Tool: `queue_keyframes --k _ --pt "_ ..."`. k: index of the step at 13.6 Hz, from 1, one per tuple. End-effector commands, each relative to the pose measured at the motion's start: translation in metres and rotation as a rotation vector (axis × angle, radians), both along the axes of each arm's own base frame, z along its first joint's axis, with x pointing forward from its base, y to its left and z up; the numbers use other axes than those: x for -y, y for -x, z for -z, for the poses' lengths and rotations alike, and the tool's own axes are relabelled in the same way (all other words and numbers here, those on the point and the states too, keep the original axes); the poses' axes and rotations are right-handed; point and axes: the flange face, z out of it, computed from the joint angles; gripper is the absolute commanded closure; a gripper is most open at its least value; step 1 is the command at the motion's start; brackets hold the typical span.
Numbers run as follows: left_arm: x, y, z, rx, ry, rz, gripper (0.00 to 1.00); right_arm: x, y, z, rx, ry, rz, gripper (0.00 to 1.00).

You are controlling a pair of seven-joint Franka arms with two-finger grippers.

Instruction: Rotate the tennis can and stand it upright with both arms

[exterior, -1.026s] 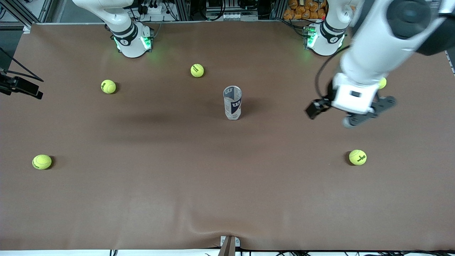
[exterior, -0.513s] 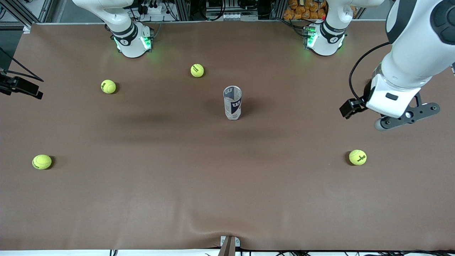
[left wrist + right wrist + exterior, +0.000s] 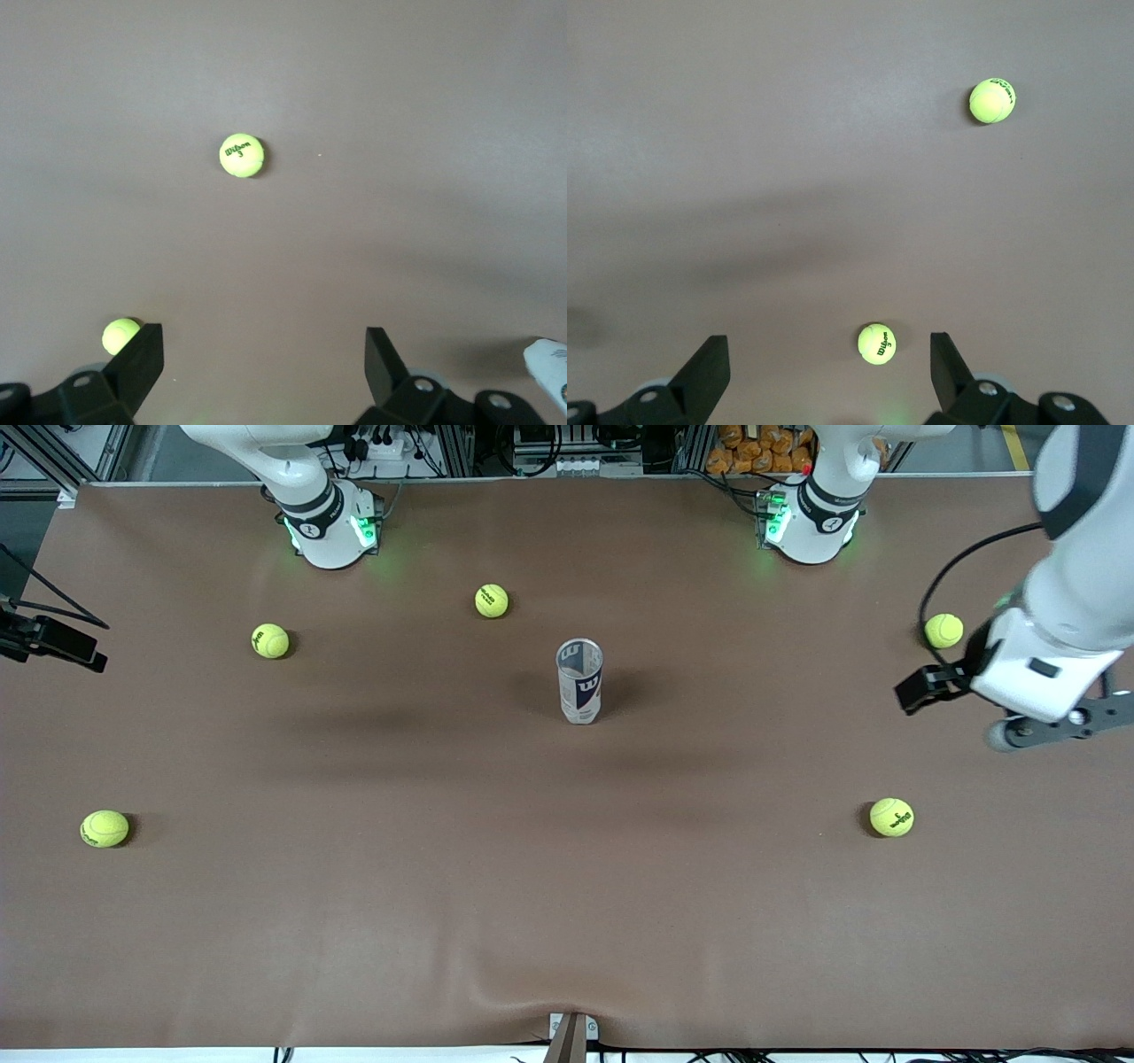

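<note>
The tennis can point(image 3: 579, 680) stands upright in the middle of the table, open silver rim up, navy-and-white label with a white "W". A sliver of it shows at the edge of the left wrist view point(image 3: 549, 365). The left arm's hand point(image 3: 1032, 677) hangs in the air over the table's left-arm end, well away from the can. My left gripper point(image 3: 264, 354) is open and empty. My right gripper point(image 3: 828, 359) is open and empty, high over the table; it is out of the front view, where only the right arm's base point(image 3: 328, 527) shows.
Several yellow-green tennis balls lie scattered: two toward the left arm's end point(image 3: 943, 631) point(image 3: 892, 817), one near the bases point(image 3: 492, 600), two toward the right arm's end point(image 3: 270, 640) point(image 3: 104, 828). A ball point(image 3: 876, 343) lies below the right gripper. The brown mat point(image 3: 567, 886) covers the table.
The left arm has swung away from the can toward its own end of the table, uncovering a ball there. The can and balls have not moved.
</note>
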Motion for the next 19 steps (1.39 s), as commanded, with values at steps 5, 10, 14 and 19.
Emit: queue_keyframes --k 5,10,14,19 --pt "-0.025 0.007 -0.012 0.004 0.087 -0.011 0.00 -0.002 0.001 -0.002 0.005 0.010 -0.007 0.00" --pt "-0.050 0.008 -0.011 0.010 0.121 0.008 0.00 -0.002 0.001 -0.002 0.005 0.010 -0.006 0.00" --pt "-0.037 0.024 -0.014 0.015 0.111 0.031 0.00 -0.003 0.000 -0.001 0.007 0.010 -0.009 0.00" --pt "-0.033 0.068 0.004 0.116 0.087 0.045 0.00 -0.003 -0.001 0.000 0.007 0.011 -0.009 0.00"
